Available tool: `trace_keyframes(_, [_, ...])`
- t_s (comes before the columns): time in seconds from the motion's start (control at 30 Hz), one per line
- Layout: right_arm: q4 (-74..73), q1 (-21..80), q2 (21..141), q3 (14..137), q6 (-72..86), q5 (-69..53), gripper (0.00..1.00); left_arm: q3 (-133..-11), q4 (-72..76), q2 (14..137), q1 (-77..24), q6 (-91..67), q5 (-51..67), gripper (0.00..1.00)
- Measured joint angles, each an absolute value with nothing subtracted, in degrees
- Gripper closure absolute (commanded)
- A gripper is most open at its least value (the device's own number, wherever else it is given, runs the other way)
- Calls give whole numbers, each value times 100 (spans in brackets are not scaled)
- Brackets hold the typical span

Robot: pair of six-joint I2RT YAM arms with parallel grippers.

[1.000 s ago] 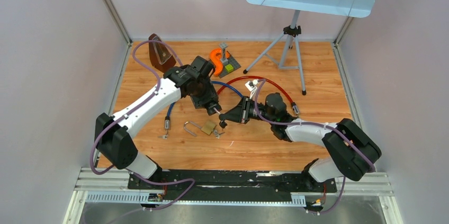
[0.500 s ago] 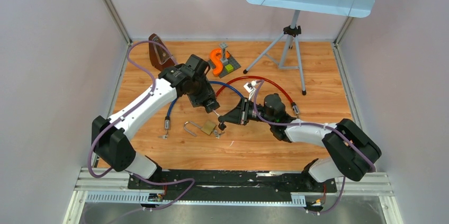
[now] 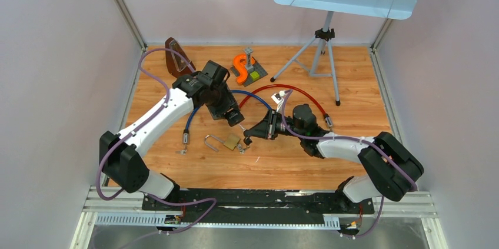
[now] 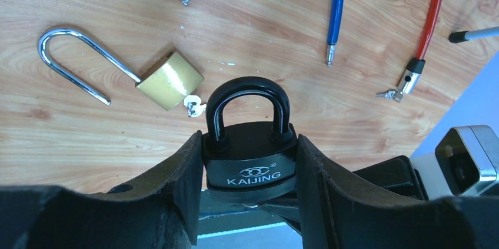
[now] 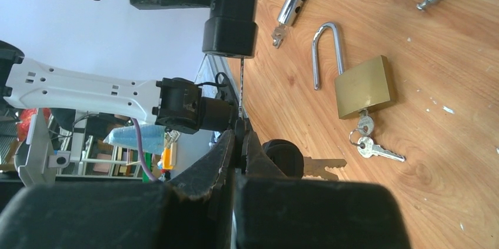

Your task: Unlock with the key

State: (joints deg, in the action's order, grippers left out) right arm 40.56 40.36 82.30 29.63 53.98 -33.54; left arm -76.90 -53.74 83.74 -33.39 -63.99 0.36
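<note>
My left gripper (image 3: 233,118) is shut on a black KAIJING padlock (image 4: 250,160), gripped by its sides with the shackle closed and pointing away; it hangs above the table. My right gripper (image 3: 249,133) sits just below and right of it, shut (image 5: 240,137) on a thin key seen edge-on (image 5: 241,93) that reaches up to the padlock's underside (image 5: 229,37). A second, black-headed key (image 5: 294,159) hangs beside the jaws. Whether the key tip is inside the keyhole is hidden.
An open brass padlock (image 3: 231,141) with keys (image 5: 368,143) in it lies on the table under the grippers. A blue cable (image 3: 191,120), a red cable (image 3: 297,91), an orange hook block (image 3: 241,67), a brown object (image 3: 175,57) and a music stand (image 3: 322,49) are behind.
My left arm has moved only slightly up and to the left with the black padlock. My right gripper has hardly moved.
</note>
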Motion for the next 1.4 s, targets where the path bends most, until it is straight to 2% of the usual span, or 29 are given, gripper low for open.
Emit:
trace_keyframes(0.87, [4359,4045,8230,2908,5583,-3223,100,-7467,-5013,8296,-3321,-6414,301,91])
trace_keyframes(1.4, [4453,4335,8075,2637,5782,-2563,100,-6676,-4423,7846,-3275,-7166,325,94])
